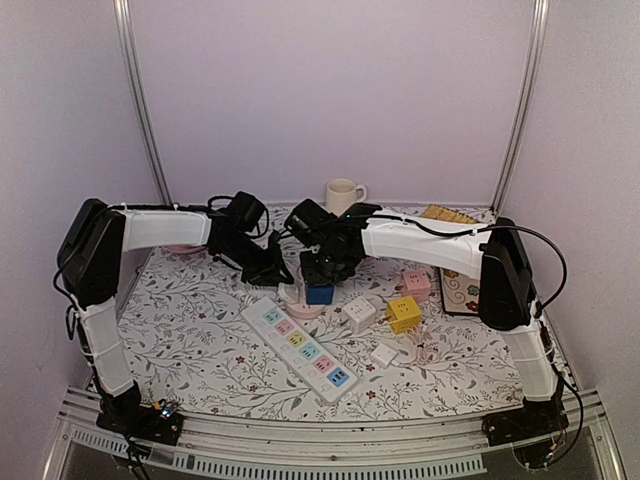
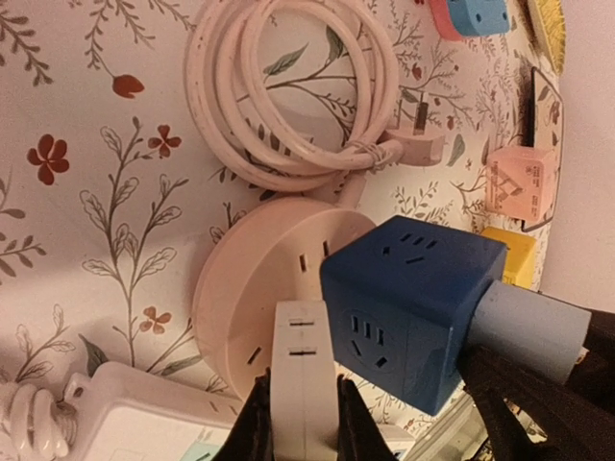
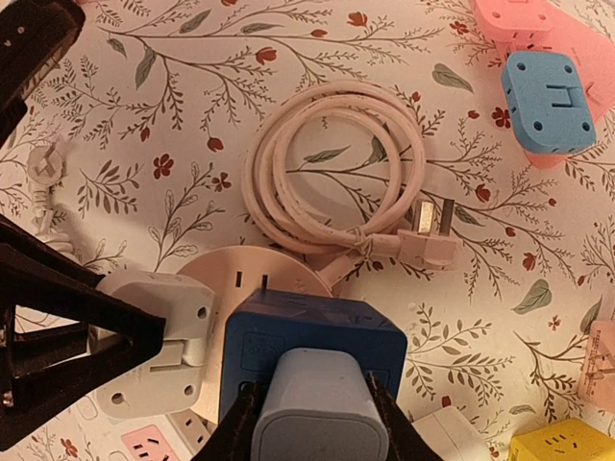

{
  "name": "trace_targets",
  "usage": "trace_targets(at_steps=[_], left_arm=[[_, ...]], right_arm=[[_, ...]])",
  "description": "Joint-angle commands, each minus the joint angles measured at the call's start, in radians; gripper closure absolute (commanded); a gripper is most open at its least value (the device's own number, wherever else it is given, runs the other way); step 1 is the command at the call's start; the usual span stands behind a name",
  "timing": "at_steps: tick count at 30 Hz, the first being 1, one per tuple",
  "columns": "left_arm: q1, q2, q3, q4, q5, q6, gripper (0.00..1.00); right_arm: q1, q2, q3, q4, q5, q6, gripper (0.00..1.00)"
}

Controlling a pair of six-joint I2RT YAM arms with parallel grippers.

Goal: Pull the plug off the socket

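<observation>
A round pink socket [image 2: 250, 288] lies on the flowered table, its coiled cord [image 2: 288, 96] beside it. A white adapter [image 2: 304, 375] stands on the disc, and my left gripper [image 2: 304, 423] is shut on its sides. A blue cube socket [image 3: 317, 336] sits over the disc's edge; I cannot tell whether it is seated in the disc. A pale grey-blue plug [image 3: 317, 413] sticks into the cube, with my right gripper [image 3: 312, 427] shut on it. In the top view my right gripper is over the cube [image 1: 320, 294] and my left one beside it.
A long white power strip [image 1: 300, 348] lies in front of the grippers. White [image 1: 359, 313], yellow [image 1: 404, 313] and pink [image 1: 416, 283] cube sockets stand to the right, with a small white adapter [image 1: 384, 354] nearer me. A mug [image 1: 343, 195] stands at the back.
</observation>
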Motion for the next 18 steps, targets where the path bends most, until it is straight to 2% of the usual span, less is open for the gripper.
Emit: trace_targets(at_steps=[1,5,18], left_arm=[[-0.015,-0.098,-0.007,0.145,0.151,0.028,1.0],[0.006,-0.107,-0.054,0.216,0.223,-0.029,1.0],[0.061,-0.088,-0.106,0.306,0.358,-0.113,1.0]], right_arm=[[0.011,0.065,-0.004,-0.07,-0.015,-0.025,0.67],[0.011,0.065,-0.003,-0.077,-0.007,-0.025,0.67],[0.011,0.065,-0.002,-0.082,-0.002,-0.025,0.67]])
